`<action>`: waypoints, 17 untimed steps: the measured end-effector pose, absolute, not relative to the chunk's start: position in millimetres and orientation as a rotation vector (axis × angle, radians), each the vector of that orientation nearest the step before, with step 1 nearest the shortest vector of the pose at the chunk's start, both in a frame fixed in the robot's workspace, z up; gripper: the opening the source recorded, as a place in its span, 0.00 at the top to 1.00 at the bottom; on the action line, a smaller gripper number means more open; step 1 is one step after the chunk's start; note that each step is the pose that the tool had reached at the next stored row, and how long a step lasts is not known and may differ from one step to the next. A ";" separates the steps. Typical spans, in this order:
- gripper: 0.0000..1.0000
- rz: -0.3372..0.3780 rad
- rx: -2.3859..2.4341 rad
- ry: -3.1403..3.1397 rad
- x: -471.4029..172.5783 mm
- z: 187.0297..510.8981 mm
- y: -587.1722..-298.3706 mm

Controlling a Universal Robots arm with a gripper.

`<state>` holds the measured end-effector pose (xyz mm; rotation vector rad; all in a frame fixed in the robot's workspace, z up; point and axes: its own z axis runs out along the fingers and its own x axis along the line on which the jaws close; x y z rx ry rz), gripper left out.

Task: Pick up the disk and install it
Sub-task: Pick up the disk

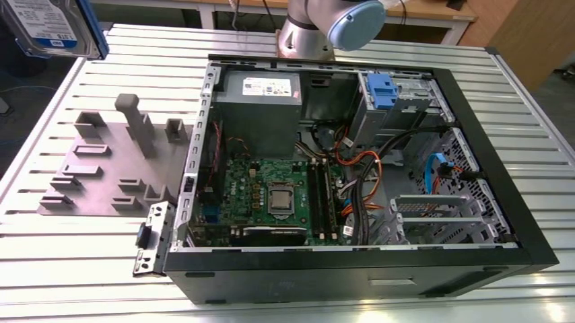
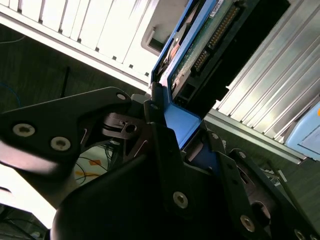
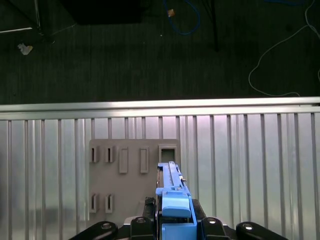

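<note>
Claw point(image 3: 175, 222) clamped on the disk point(image 1: 52, 27), held clear of the tabletop point(image 1: 72, 282).
Gripped edge-on by its blue carrier, probably to spare the circuit board, it hangs at ten o'clock from the open computer case point(image 1: 359, 276), over the grey fixture plate point(image 1: 99, 168); the case holds motherboard point(image 1: 269, 195), power supply point(image 1: 260, 108) and cables point(image 1: 359, 161).

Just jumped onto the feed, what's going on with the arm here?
The arm's gripper is shut on the disk and holds it edge-on in the air, clear of the slatted table. In the first wrist view it hangs over the grey holder plate. The open computer case sits on the table to the exterior view's right of that plate. The disk is not yet installed in the case.
</note>
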<state>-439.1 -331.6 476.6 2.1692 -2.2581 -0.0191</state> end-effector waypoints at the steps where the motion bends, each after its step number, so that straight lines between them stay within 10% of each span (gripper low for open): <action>1: 0.63 -0.019 2.169 -2.258 -439.1 479.1 -331.6; 17: 0.63 -0.019 2.169 -2.258 -439.0 485.2 -338.0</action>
